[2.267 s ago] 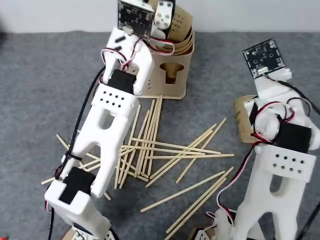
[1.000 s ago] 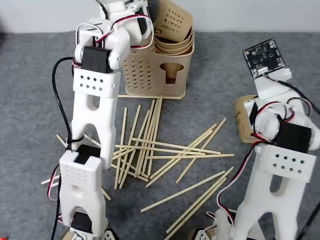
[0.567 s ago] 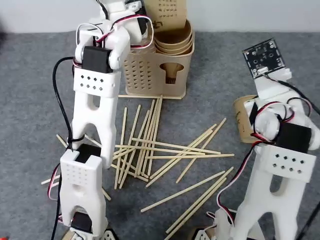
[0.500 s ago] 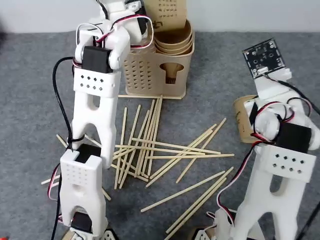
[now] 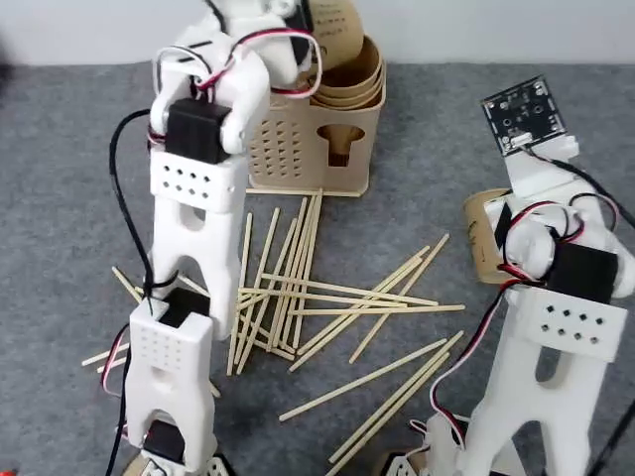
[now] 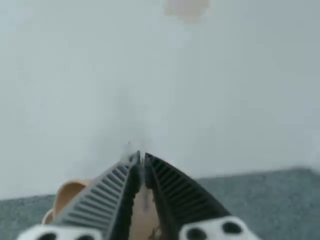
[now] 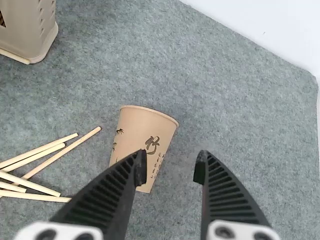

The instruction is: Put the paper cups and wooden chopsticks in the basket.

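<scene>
The left pincer (image 6: pixel 141 158) is pinched nearly shut on the wall of a tan printed paper cup (image 5: pixel 335 24), which it holds tilted; just beneath that pincer stands a beige perforated basket (image 5: pixel 288 149), with a nested stack of tan paper cups (image 5: pixel 355 81) upright inside it; beyond the pincer is a plain white wall (image 6: pixel 200 75).

The right pincer (image 7: pixel 170 161) stands about half open; a second tan paper cup (image 7: pixel 142 145) lies on its side on the grey felt mat (image 7: pixel 240 90), under and just ahead of the pincer; one fingertip sits over the cup's side, the other over bare mat beside it; whether either touches cannot be told.

Pale wooden chopsticks (image 5: pixel 295 263) lie scattered on the mat between the arms, well behind the left pincer; a few ends lie near the fallen cup.
</scene>
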Robot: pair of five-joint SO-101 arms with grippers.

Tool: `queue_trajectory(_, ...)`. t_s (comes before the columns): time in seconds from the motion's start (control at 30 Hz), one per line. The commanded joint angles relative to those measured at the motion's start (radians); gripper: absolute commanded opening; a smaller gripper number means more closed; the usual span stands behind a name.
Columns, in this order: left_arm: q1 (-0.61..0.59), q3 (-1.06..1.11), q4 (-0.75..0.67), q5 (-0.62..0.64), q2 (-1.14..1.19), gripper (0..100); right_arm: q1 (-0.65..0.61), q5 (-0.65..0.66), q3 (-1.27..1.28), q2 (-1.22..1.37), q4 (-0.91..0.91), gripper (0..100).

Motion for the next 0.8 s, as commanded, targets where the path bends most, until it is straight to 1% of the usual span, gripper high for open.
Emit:
queue_trajectory(0.0, 0.031, -0.039, 0.031, -0.068, -0.011, 1, 0.013, -0.012, -0.011, -0.012, -0.019, 16.9)
queue_trajectory(0.2, 0.025, -0.039, -0.003, -0.071, -0.011, 2, 0.007, -0.074, -0.009, -0.035, -0.012, 16.9)
queue_trajectory(0.47, 0.026, -0.041, -0.012, -0.068, -0.015, 2, 0.007, -0.074, -0.009, -0.042, -0.012, 16.9)
queue_trajectory(0.6, 0.018, -0.041, -0.137, -0.066, -0.017, 2, 0.008, -0.072, -0.009, -0.042, -0.012, 16.9)
queue_trajectory(0.67, -0.012, -0.073, -0.158, -0.066, -0.028, 2, 0.008, -0.071, -0.009, -0.044, -0.015, 16.9)
queue_trajectory(0.77, -0.064, -0.108, -0.117, -0.063, -0.041, 2, 0.012, -0.072, -0.009, -0.044, -0.012, 16.9)
